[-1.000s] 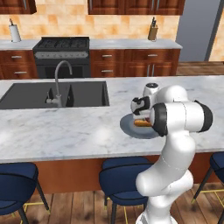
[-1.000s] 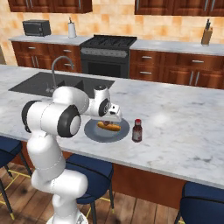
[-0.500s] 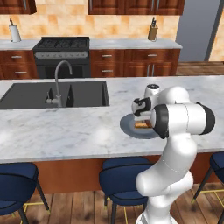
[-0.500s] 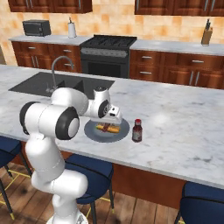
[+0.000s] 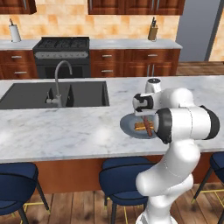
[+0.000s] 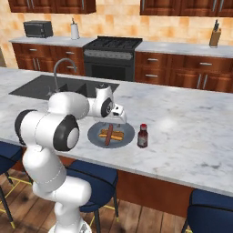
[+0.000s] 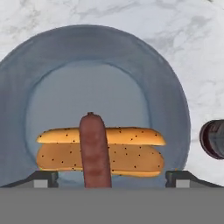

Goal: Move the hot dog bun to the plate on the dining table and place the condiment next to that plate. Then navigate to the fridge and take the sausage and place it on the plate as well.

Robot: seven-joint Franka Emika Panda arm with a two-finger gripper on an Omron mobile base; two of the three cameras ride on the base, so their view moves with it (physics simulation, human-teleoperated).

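While the sausage [image 7: 94,148] lies across the hot dog bun [image 7: 131,151], the hand [image 7: 106,178] hangs spread wide, gripping nothing.

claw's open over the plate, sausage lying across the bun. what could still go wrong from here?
1. The sausage lies crosswise on the bun, not in its split, so it might roll off onto the plate.
2. The open claw hangs clear above the sausage; a dip back down could drag it.
3. The sauce bottle stands just beside the plate; a sideways swing of the arm could tip it.
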